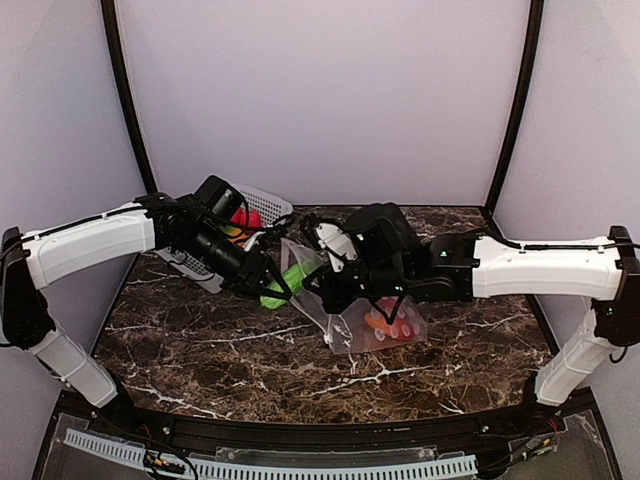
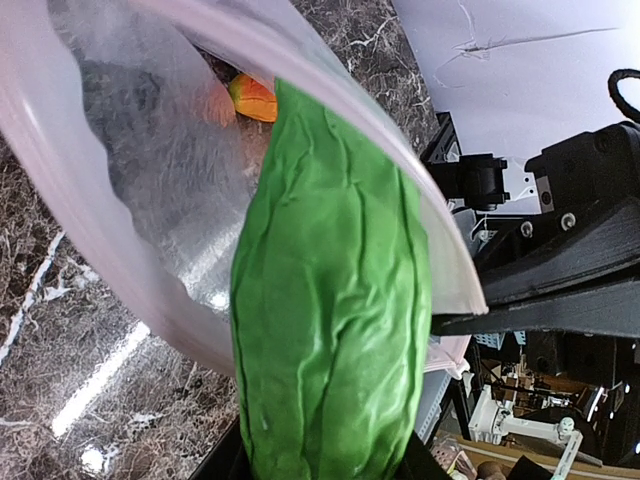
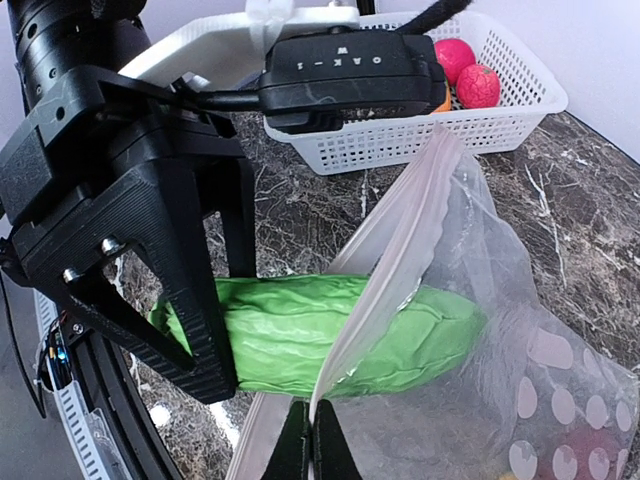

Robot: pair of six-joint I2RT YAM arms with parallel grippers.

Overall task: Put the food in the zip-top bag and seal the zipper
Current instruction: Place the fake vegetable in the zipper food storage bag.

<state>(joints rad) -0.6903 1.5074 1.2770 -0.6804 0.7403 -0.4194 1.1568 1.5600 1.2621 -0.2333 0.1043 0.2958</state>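
My left gripper [image 1: 268,282] is shut on a green cucumber-like piece of food [image 2: 335,300]. Its black fingers [image 3: 190,330] clamp the piece's near end. The far end pokes through the open mouth of the clear, white-dotted zip-top bag [image 3: 520,330]. The right gripper [image 3: 315,445] is shut on the bag's mouth edge, holding up the pale pinkish zipper strip [image 3: 395,235]. An orange piece of food [image 2: 252,97] lies deeper inside the bag [image 1: 385,325]. The zipper's slider shows at the near end of the bag's mouth.
A white lattice basket [image 3: 420,140] stands behind the left arm at the back left [image 1: 262,203]. It holds two red round pieces of food [image 3: 478,85]. Dark marble tabletop [image 1: 220,360] lies in front of the bag. Purple walls close in the back and sides.
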